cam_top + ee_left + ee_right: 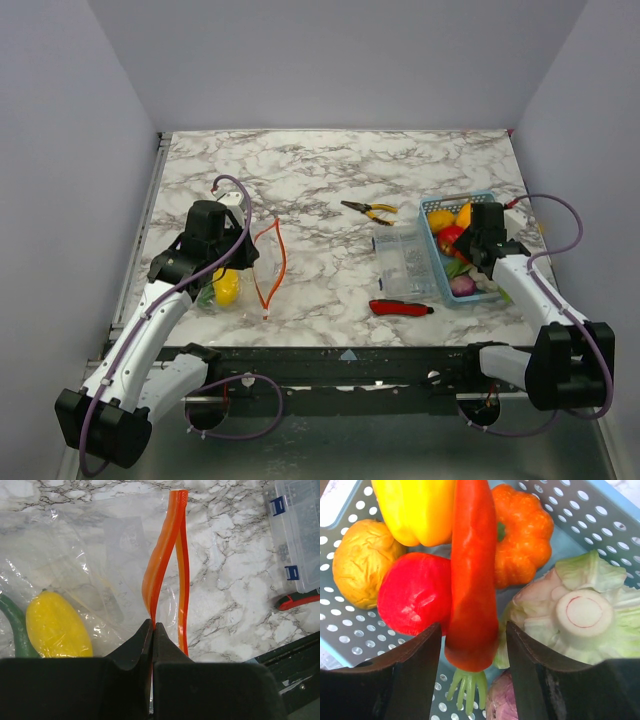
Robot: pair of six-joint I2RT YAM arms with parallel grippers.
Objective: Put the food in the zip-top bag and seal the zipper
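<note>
Left fingers [127, 662] clamped on zipper [162, 565], likely holding bag [75, 555] mouth open at desk [330, 170] left, yellow piece [57, 627] already inside | right fingers [415, 670] apart, astride carrot in basket [600, 510], apparently lining up a pick.

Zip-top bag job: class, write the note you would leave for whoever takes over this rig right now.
Left gripper: jaws shut on the zipper, holding the zip-top bag with its mouth open.
Right gripper: jaws open astride a long carrot in the blue basket.
Done: a yellow piece and a green piece look to be inside the bag.
Left: bag the carrot, tomato, yellow pepper, orange pepper and the rest, then seal the zipper.
</note>
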